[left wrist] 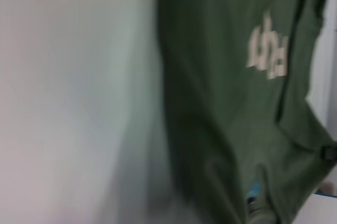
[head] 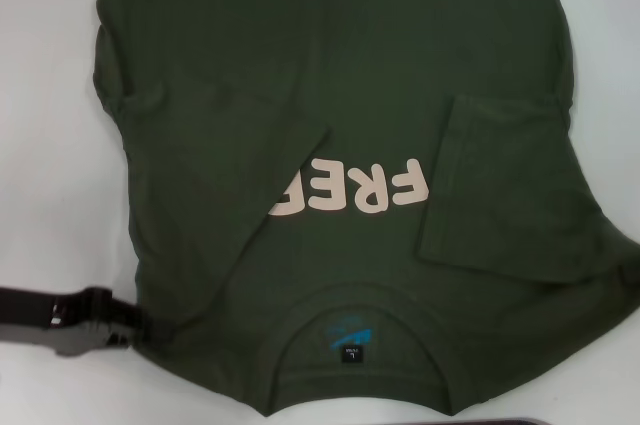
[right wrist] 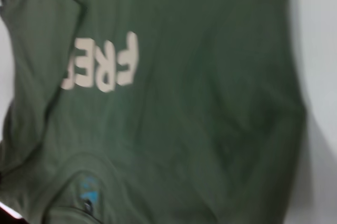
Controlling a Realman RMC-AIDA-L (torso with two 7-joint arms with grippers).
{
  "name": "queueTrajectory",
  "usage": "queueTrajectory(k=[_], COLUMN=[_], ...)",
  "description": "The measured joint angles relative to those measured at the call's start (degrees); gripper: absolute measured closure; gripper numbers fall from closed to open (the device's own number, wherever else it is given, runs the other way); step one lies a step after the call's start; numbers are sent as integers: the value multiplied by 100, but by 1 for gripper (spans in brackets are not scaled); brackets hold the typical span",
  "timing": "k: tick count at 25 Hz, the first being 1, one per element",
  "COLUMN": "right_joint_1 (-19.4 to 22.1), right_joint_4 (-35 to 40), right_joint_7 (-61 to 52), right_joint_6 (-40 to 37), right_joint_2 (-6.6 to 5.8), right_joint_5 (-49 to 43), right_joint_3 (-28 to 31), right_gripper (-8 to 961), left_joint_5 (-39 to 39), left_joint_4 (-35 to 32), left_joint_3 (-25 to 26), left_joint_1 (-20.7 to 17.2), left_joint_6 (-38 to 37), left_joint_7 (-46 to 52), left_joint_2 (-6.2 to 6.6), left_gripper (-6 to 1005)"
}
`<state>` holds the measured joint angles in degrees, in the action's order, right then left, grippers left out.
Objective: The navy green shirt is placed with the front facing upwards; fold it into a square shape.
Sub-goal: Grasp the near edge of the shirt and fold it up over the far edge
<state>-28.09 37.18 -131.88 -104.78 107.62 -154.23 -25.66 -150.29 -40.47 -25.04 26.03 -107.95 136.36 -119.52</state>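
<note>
Navy green shirt (head: 340, 75): both sleeves folded inward. Left gripper (head: 95, 320) at shoulder edge, jaws indiscernible. Next: fold collar end toward hem.

Bare white table (head: 40, 145), lab-like setup

Navy green shirt (head: 340, 75): matt soft cotton-like cloth, lightly creased. Cream letters (head: 350, 188): flat smooth print. Bench (head: 50, 175): smooth white, faintly sheened. Left tool (head: 95, 320): black matt plastic-looking casing.
</note>
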Motion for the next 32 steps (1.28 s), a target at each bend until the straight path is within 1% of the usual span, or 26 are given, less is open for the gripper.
queueTrajectory(k=[4, 5, 6, 9, 13, 14, 15, 16, 19, 22, 28, 32], right_joint_1=[-196, -323, -323, -568, -873, -933, -989, -1044, -1182, -1285, -1316, -1291], right_joint_4=[0, 0, 0, 0, 0, 7, 27, 56, 129, 173, 266, 250], right_joint_7=[22, 23, 23, -16, -142, -171, -212, -248, -342, -418, -632, -695], right_joint_6=[-60, -67, -67, -59, 3, 36, 91, 146, 263, 335, 625, 868], right_joint_2=[-22, -27, -27, -62, -143, -151, -158, -162, -164, -174, -182, -178], right_joint_5=[200, 255, 255, 279, 428, 495, 566, 622, 676, 803, 1228, 1314], right_joint_3=[24, 25, 25, 49, 116, 126, 128, 118, 106, 161, 152, 177], right_gripper=[939, 939, 939, 940, 941, 941, 941, 941, 940, 940, 939, 939], left_joint_5=[334, 417, 516, 787, 969, 994, 998, 998, 1026, 1284, 1943, 2350], left_joint_4=[67, 73, 75, 75, 170, 319, 406, 406, 545, 579, 585, 681], left_joint_3=[10, 11, 14, 18, 18, 18, 16, 16, 14, 17, 10, 7], left_joint_1=[218, 284, 372, 624, 1000, 1193, 1292, 1292, 1459, 1501, 1513, 1504], left_joint_6=[17, 31, 40, 132, 593, 942, 1145, 1145, 1579, 1938, 2489, 2980], left_joint_7=[8, 26, 48, 153, 351, 409, 432, 432, 461, 493, 511, 498], left_joint_2=[11, 16, 24, 60, 124, 135, 136, 136, 137, 139, 141, 142], left_gripper=[956, 956, 956, 956, 956, 956, 956, 956, 956, 956, 956, 956])
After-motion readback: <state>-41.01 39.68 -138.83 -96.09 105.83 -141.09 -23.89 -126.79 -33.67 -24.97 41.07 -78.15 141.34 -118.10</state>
